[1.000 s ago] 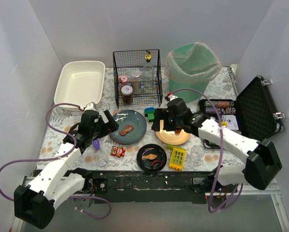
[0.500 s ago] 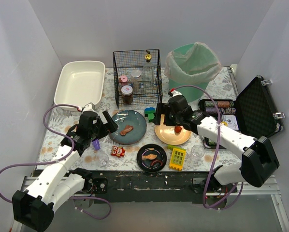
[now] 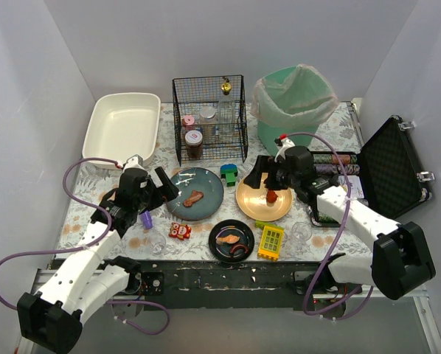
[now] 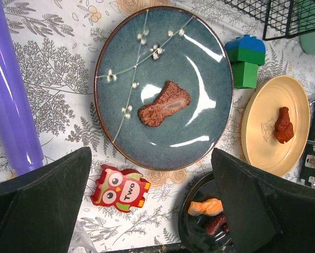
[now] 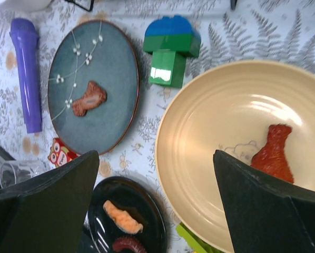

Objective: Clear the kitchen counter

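Plain white walls (image 3: pixel 228 37) box in the worktop (image 3: pixel 344 122) at the back and both sides, under soft, even light that throws only faint shadows. Grey floor (image 3: pixel 242 332) shows below the front edge, with a pale metal rail (image 3: pixel 433 317) at right.

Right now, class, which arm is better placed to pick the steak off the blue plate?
Left, probably. The left tool, open, hangs over the blue plate, steak centred ahead; the right tool is over the yellow plate, farther off.

Tall wire cage (image 3: pixel 209 110) at kitchen counter (image 3: pixel 77 215) back
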`<state>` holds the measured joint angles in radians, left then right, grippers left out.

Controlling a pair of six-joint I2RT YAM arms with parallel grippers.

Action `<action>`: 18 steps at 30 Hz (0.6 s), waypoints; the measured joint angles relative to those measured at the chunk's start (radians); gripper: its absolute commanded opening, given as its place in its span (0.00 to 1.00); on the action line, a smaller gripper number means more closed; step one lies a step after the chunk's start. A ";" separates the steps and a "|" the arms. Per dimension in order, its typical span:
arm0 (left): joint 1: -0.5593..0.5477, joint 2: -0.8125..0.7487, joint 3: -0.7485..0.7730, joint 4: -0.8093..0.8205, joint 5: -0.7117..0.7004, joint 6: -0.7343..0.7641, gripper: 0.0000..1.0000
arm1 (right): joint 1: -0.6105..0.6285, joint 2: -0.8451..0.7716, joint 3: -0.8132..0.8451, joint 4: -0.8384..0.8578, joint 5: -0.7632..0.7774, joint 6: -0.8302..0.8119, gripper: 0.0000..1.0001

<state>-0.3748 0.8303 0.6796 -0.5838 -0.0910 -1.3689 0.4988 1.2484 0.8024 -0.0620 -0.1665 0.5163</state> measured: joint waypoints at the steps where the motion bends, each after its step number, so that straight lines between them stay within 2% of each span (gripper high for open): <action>1: 0.000 0.000 0.005 -0.002 -0.002 0.000 0.98 | 0.002 0.000 -0.023 0.010 -0.011 0.005 0.98; 5: 0.000 0.000 0.021 -0.003 -0.006 0.000 0.98 | 0.008 -0.002 -0.021 -0.008 -0.009 0.003 0.94; 9: 0.000 0.000 0.023 -0.010 -0.008 0.000 0.98 | 0.008 0.013 0.081 -0.091 0.070 -0.061 0.98; 13: 0.000 0.000 0.023 -0.016 -0.010 0.000 0.98 | 0.006 0.015 0.117 -0.099 0.159 -0.120 0.95; 18: 0.000 0.000 0.023 -0.016 -0.014 0.000 0.98 | 0.027 0.107 0.153 -0.126 0.153 -0.100 0.92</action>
<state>-0.3748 0.8303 0.7025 -0.6003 -0.1051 -1.3689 0.5255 1.3552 0.9550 -0.1879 -0.0135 0.4160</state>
